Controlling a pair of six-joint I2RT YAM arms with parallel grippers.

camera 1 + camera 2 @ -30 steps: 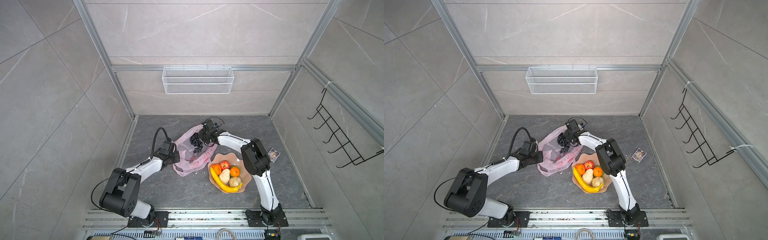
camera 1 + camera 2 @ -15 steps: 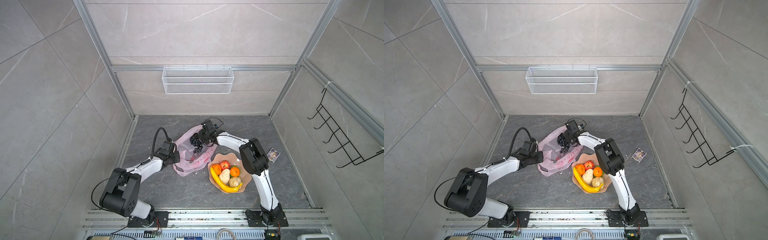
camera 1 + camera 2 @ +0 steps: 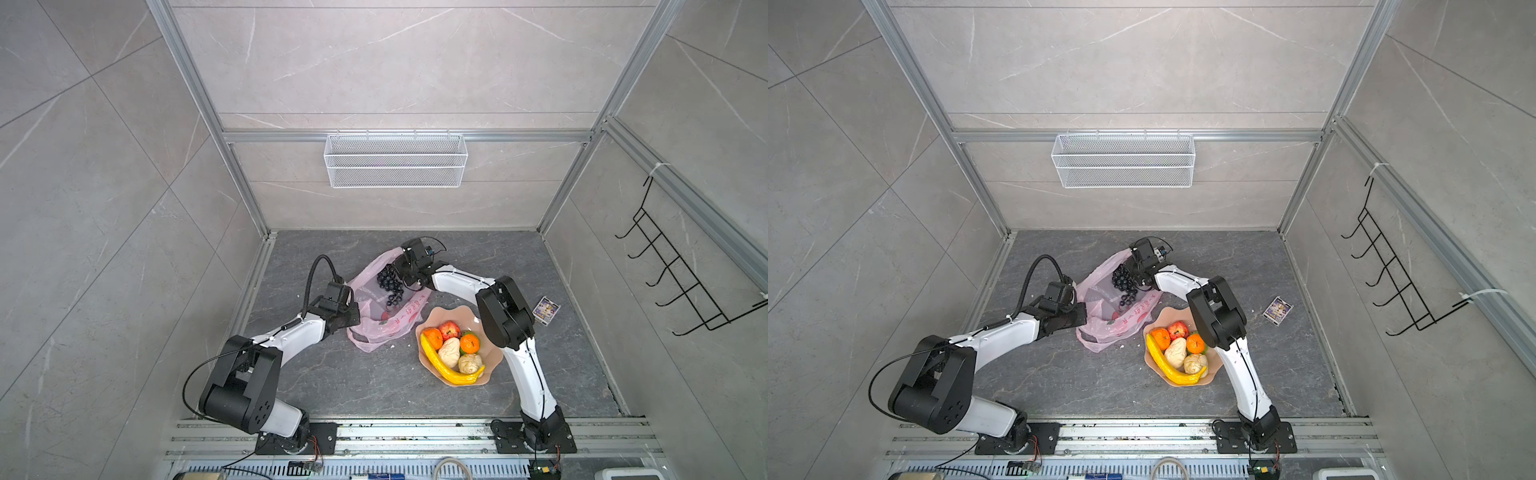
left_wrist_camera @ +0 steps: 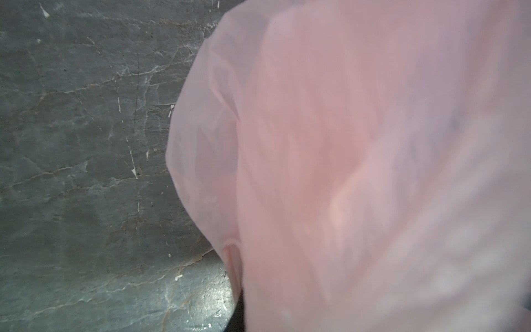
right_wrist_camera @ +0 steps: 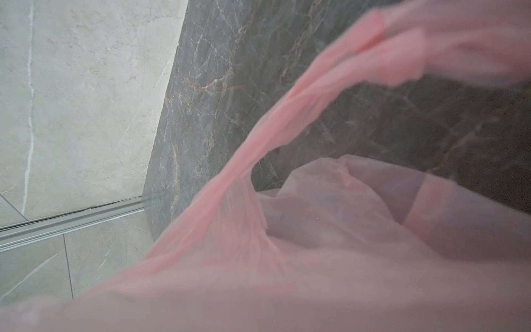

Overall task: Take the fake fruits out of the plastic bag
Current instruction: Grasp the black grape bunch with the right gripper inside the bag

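Guessing the grape bunch (image 3: 388,284) is light and floppy, so grab it up top. Left tool (image 3: 352,311) is pinched shut on the thin plastic bag (image 3: 382,328); can't tell how open the right tool (image 3: 402,271) is.

- Robot test cell in a lab, built as a mock tiled room.
- Stone-look wall panels (image 3: 395,62) sit in a bare metal frame (image 3: 270,136).
- Two robot arms (image 3: 291,332) are bolted to a floor rail (image 3: 415,434).
- Fake fruits (image 3: 449,352) lie in a dish (image 3: 492,365).

plastic bag (image 4: 359,172) blurred in wrist views
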